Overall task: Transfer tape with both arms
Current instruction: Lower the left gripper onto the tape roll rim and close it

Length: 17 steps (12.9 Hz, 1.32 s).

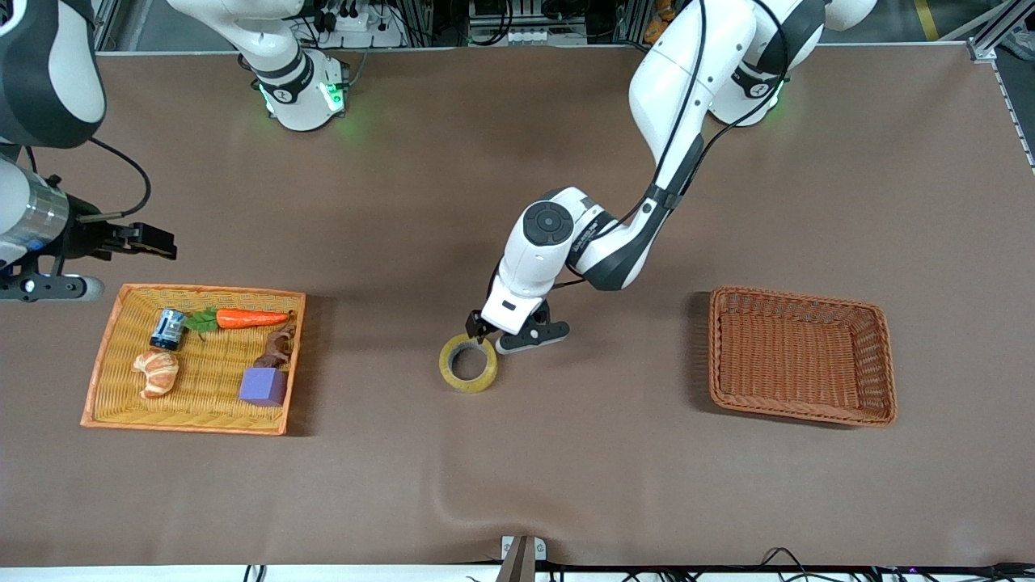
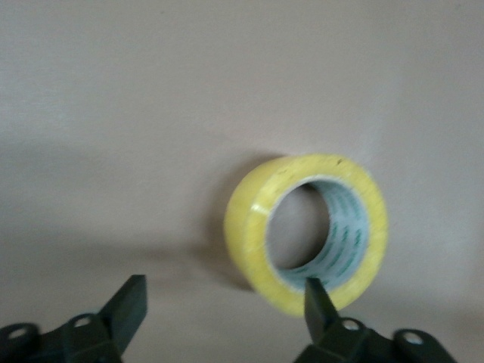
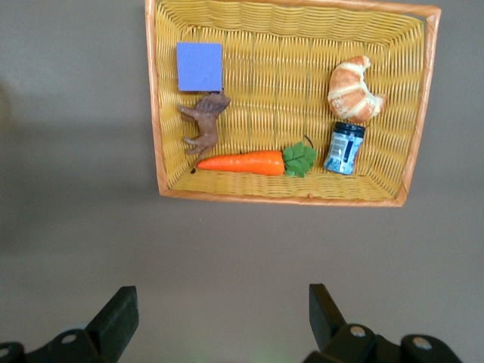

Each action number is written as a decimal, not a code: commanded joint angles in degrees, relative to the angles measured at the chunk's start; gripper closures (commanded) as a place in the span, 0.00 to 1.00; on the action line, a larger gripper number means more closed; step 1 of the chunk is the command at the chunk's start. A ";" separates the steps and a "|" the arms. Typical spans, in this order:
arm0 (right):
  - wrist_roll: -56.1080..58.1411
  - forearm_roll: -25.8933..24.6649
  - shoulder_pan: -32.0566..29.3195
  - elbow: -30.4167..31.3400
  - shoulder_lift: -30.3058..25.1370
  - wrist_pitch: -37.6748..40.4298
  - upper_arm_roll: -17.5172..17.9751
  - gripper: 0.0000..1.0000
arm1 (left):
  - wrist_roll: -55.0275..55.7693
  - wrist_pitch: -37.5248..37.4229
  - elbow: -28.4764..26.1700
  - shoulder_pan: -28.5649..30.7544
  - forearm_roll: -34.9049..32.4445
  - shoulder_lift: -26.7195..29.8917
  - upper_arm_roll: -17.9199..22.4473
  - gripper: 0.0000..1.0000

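Note:
The tape point(image 1: 468, 364), a yellowish ring with a grey core, lies flat on the brown table near its middle. My left gripper point(image 1: 477, 327) is low over the tape's edge that faces the arms' bases. In the left wrist view the tape point(image 2: 253, 227) is close in front of the open left gripper point(image 2: 223, 286), and one fingertip point(image 2: 316, 296) overlaps the ring's rim while the other is apart from it. My right gripper point(image 1: 166, 241) moves open and empty above the table just beside the yellow basket point(image 1: 105, 380); the right wrist view shows it point(image 3: 221, 293) holding nothing.
The yellow basket holds a carrot point(image 1: 242, 318), a croissant point(image 1: 156, 372), a small can point(image 1: 168, 329), a brown toy animal point(image 1: 277, 347) and a purple block point(image 1: 263, 386). An empty brown wicker basket point(image 1: 802, 356) stands toward the left arm's end.

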<state>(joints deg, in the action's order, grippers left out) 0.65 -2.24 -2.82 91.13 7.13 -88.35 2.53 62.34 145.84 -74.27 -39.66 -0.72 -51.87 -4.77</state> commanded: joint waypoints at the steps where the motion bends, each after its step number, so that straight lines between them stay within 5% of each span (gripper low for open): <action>1: 0.32 0.66 -0.70 -1.13 -2.03 3.17 0.89 0.00 | 3.66 3.39 5.18 -0.77 -0.60 -5.07 0.55 0.24; 8: 0.32 0.66 -0.52 -5.15 -4.76 9.66 1.16 0.00 | 7.09 7.08 8.27 -0.94 1.51 -9.47 -0.07 0.53; 10: 0.23 0.74 -0.43 -7.27 -4.76 12.74 1.16 0.00 | 7.35 8.41 8.10 -1.12 1.51 -9.57 0.28 0.95; 11: 0.23 0.74 -0.26 -8.41 -4.76 13.63 1.59 0.00 | 7.44 8.32 7.66 -0.95 1.51 -8.70 0.37 1.00; 14: -0.12 0.57 0.09 -9.04 -4.67 15.31 2.57 0.00 | 7.62 3.43 5.64 0.19 1.42 -1.77 0.81 1.00; 17: -1.44 0.66 0.09 -9.04 -4.58 14.34 2.57 0.00 | 6.40 -14.56 5.46 3.96 0.64 9.47 0.99 1.00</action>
<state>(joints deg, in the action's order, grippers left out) 0.31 -2.23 -2.69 82.79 2.57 -74.14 5.05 68.87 140.79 -65.90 -38.09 -0.07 -51.65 -4.12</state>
